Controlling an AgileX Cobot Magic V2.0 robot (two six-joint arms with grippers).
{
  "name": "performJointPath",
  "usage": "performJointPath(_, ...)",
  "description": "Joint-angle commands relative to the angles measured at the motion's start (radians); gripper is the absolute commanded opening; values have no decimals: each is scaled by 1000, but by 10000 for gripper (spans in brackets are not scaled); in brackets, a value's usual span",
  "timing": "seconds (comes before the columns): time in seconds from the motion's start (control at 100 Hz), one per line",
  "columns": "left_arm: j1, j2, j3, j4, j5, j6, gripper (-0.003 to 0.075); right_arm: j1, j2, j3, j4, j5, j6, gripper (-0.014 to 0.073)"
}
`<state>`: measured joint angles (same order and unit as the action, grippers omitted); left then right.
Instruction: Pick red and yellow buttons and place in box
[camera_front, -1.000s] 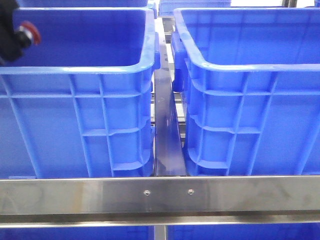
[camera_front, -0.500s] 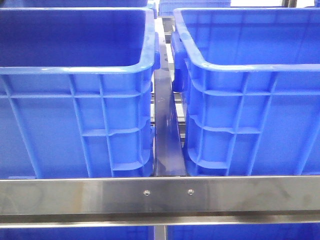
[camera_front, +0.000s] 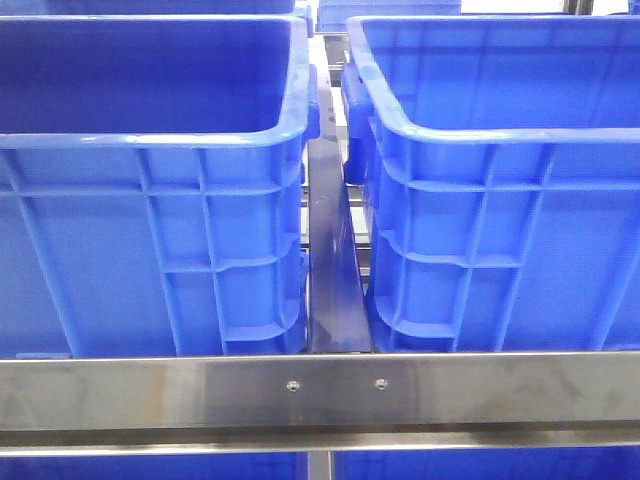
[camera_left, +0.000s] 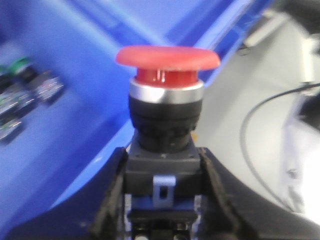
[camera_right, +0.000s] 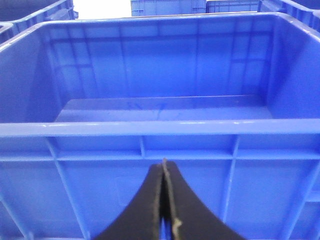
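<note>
Two big blue crates (camera_front: 160, 180) and (camera_front: 500, 190) stand side by side behind a steel rail (camera_front: 320, 395), with neither arm showing in the front view. In the left wrist view the red button (camera_left: 167, 75) stands upright along its long axis, mushroom cap up, its black base clamped between the left gripper (camera_left: 162, 200) (small switches (camera_left: 30, 95) lie blurred in a crate behind). The right gripper (camera_right: 164, 200) is pressed together on nothing, before a crate wall
</note>
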<state>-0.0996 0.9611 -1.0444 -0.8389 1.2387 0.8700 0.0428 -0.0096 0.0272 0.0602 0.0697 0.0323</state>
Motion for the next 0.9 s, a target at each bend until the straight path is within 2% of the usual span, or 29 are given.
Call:
performJointPath(0.0, -6, -12, -23, -90, 14, 17, -19, 1, -22, 0, 22, -126, 2, -67)
performJointPath(0.08, -6, -12, -23, -90, 31, 23, -19, 1, -22, -8, 94, -163, 8, -67)
performJointPath(0.17, -17, -12, -23, -90, 31, 25, -19, 5, -22, -67, 104, -100, 8, -67)
performJointPath(0.35, -68, -10, -23, -90, 31, 31, -19, 42, 34, -321, 149, 249, 8, -67)
performJointPath(0.48, -85, -4, -23, -85, 31, 31, -19, 72, 158, -541, 187, 511, 8, -67)
performJointPath(0.6, -85, -4, -23, -59, 31, 31, -19, 78, 275, -694, 203, 682, 8, -67)
performJointPath(0.69, -85, -4, -23, -53, 31, 31, -19, 78, 340, -761, 226, 723, 8, -67)
performJointPath(0.79, -85, -4, -23, -53, 31, 31, -19, 78, 381, -779, 230, 705, 7, -57)
performJointPath(0.84, -85, -4, -23, -53, 31, 31, -19, 78, 395, -779, 238, 695, 7, -18)
performJointPath(0.89, -85, -4, -23, -53, 31, 31, -19, 78, 406, -779, 257, 692, 7, 71)
